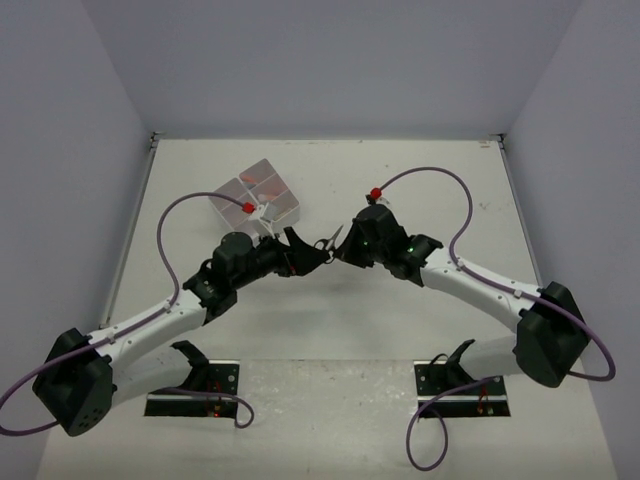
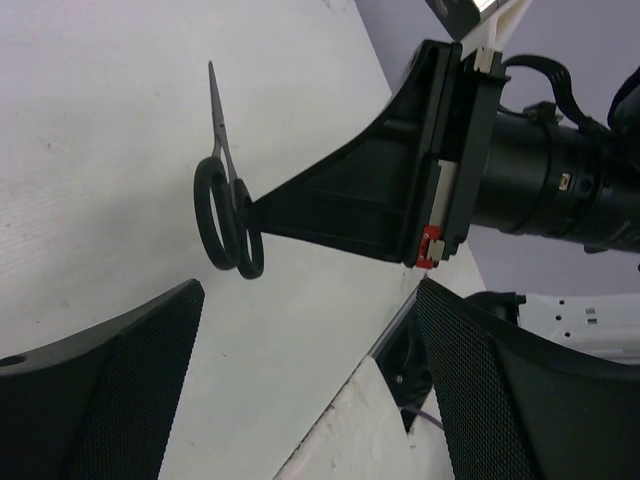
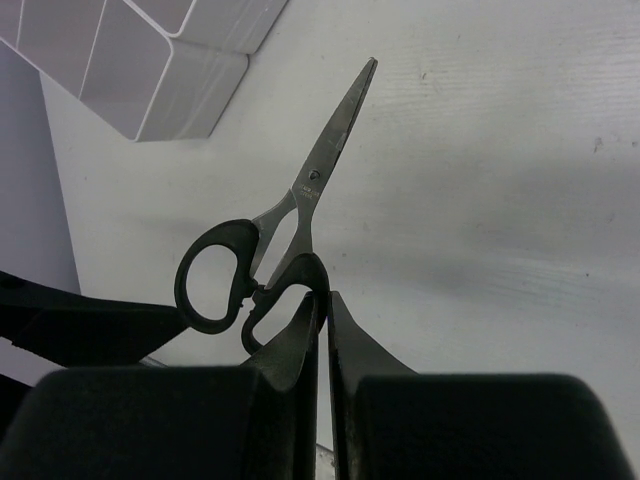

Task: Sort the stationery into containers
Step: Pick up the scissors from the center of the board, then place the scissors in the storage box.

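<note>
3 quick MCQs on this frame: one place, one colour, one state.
1. In the top view, where is the translucent white plastic bin block?
A. beyond the left gripper, left of centre
B. at the right edge
C. between the arm bases

2. What colour are the handles of the metal-bladed scissors?
A. orange
B. black
C. white

3. What holds the scissors?
A. left gripper
B. right gripper
C. nothing

Answers:
1. A: the block sits just past the left gripper.
2. B: both loops are black.
3. B: the right gripper's fingers pinch a handle loop, while the left gripper's fingers are wide apart.
</note>
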### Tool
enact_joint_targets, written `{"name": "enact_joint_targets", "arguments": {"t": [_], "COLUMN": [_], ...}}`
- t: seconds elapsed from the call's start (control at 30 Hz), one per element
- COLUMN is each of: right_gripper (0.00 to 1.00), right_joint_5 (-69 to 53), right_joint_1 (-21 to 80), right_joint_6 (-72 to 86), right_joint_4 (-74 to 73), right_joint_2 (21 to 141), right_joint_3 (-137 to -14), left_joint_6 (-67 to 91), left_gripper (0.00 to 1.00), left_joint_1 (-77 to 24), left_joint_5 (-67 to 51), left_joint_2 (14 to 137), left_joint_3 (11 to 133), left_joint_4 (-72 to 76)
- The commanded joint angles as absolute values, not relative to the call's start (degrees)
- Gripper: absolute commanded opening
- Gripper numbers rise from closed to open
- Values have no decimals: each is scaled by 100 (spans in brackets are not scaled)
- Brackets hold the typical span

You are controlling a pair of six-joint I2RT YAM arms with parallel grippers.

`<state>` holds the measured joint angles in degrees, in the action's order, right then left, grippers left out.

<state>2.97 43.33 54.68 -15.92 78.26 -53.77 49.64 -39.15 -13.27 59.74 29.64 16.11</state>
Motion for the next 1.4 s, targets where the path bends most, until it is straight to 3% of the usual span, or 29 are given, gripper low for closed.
{"name": "enact_joint_targets", "arguments": {"t": [0.0,0.5,0.8,0.83,0.93,1.17,1.23,1.27,1.33,1.37], "right_gripper": [0,0,0,0,0,0,11,23,59,67], "right_joint_5": [573,27,26,19,20,18,25,-81,-141,-123], "right_joint_1": [4462,4570,4675,4689,4702,4702,4704,4702,4702,4702], "right_joint_6": [5866,5959,5952,5943,5937,5867,5792,5636,5431,5307], "right_joint_4": [-1625,-1302,-1160,-1146,-1128,-1023,-1012,-1004,-1037,-1055], "right_joint_2": [7634,7567,7574,7590,7596,7637,7654,7662,7664,7651], "right_joint_3": [-5736,-5888,-5879,-5887,-5887,-5847,-5853,-5854,-5867,-5871], "left_joint_6": [5327,5424,5398,5397,5346,4970,4778,4507,3900,3798], "left_gripper": [86,66,35,22,2,0,0,0,0,0], "left_joint_1": [-3940,-3972,-3972,-3966,-3971,-3956,-3939,-3877,-3759,-3674], "left_joint_5": [-738,-616,-406,-391,-346,-165,-81,-84,-215,-237], "left_joint_2": [6089,6389,6433,6447,6507,6601,6623,6674,6842,6873], "left_joint_3": [2835,2750,2741,2749,2815,3111,3304,3553,4208,4510], "left_joint_4": [2328,2602,2636,2623,2553,2031,1714,1304,274,90]}}
